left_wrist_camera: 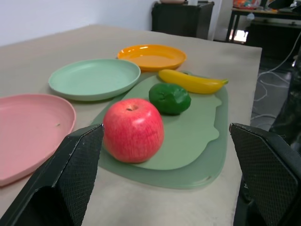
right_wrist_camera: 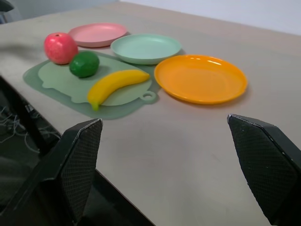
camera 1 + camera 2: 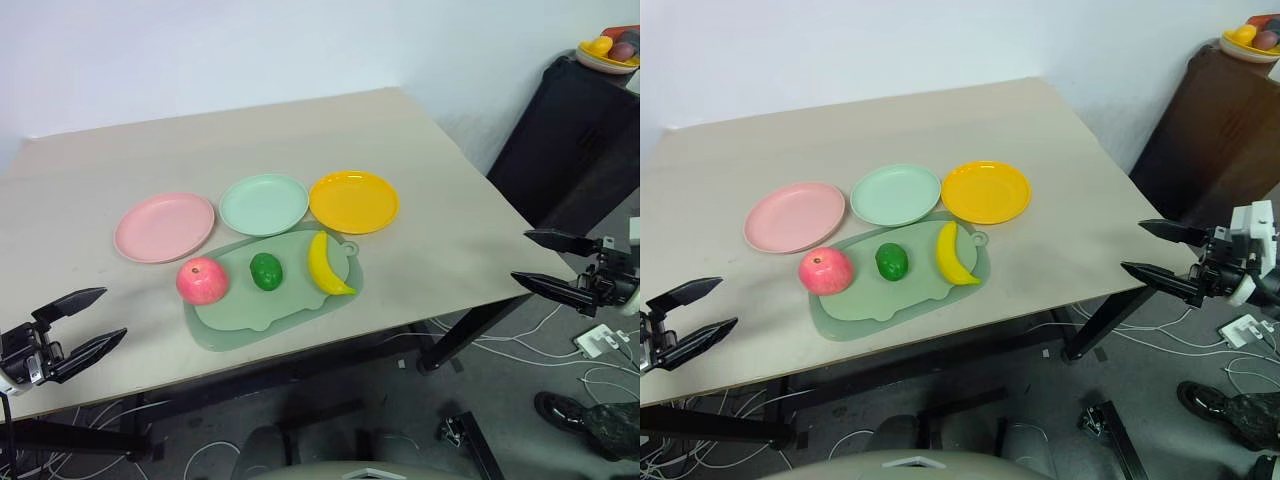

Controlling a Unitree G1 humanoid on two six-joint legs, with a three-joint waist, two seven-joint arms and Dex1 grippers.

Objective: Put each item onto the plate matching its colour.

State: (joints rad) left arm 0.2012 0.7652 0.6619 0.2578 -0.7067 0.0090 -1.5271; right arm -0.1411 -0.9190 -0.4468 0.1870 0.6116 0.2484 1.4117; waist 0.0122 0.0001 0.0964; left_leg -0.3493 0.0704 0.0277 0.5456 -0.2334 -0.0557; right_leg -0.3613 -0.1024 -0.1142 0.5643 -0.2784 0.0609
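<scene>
Pale green mat [image 3: 300,312] is carrying all three fruits: apple [image 3: 202,280] at its left end, green fruit [image 3: 265,271] in the middle, banana [image 3: 326,265] at its right end, none touching another. Behind the mat, three plates are sitting in a row on the table [image 3: 450,220]: pink plate [image 3: 164,227], mint plate [image 3: 264,204], orange plate [image 3: 354,201], all bare. Nothing is sorted yet, so the first pick is the step in hand.

Left gripper [image 3: 82,320] is hovering over the near left part of the table with fingers spread apart and nothing between them; its wrist view is looking straight at the apple. Right gripper [image 3: 538,260] is hovering off the right edge, jaws likewise wide and empty, well apart from the banana.

Judgement: either arm is needing to reach inward over the table, straddle its nearest fruit, and close. Apple is round and may roll; the banana's curve is asking for a grip across its middle.
</scene>
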